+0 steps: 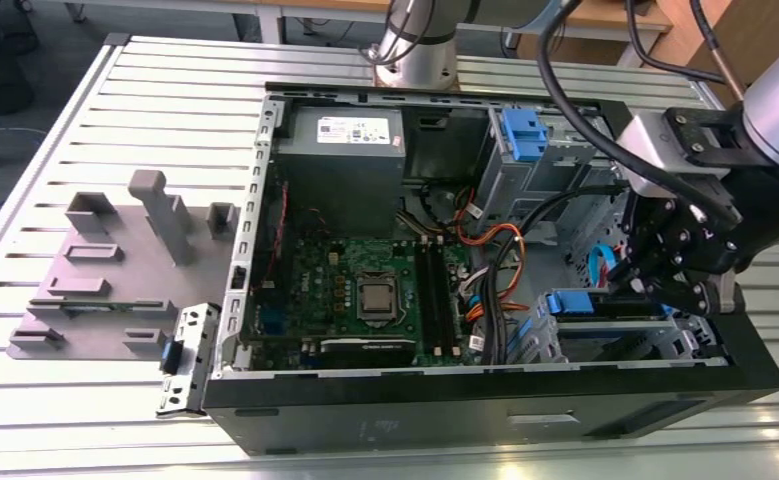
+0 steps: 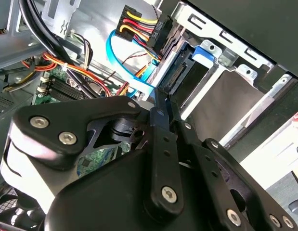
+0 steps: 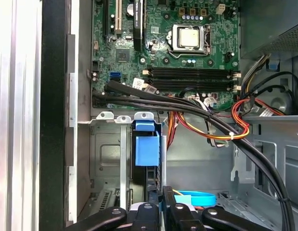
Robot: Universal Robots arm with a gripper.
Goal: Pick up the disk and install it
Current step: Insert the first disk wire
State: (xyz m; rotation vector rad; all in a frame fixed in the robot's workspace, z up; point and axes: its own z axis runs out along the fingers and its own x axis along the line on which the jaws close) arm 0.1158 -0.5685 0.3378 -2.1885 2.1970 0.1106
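A slatted metal table (image 1: 122, 120) bears a computer case (image 1: 496, 400) and grey fixture (image 1: 96, 290).

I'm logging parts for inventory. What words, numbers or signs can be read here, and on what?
Nothing can be read.
White label on the grey power-supply box, exterior view: print too small to read.
White sticker on the motherboard, first wrist view: too small.
Motherboard's own markings: too small.

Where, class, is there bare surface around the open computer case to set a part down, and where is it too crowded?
Free: slatted table between the grey fixture and the table's far edge. Crowded: inside the case, where cables cross between motherboard and drive bays, by the gripper.
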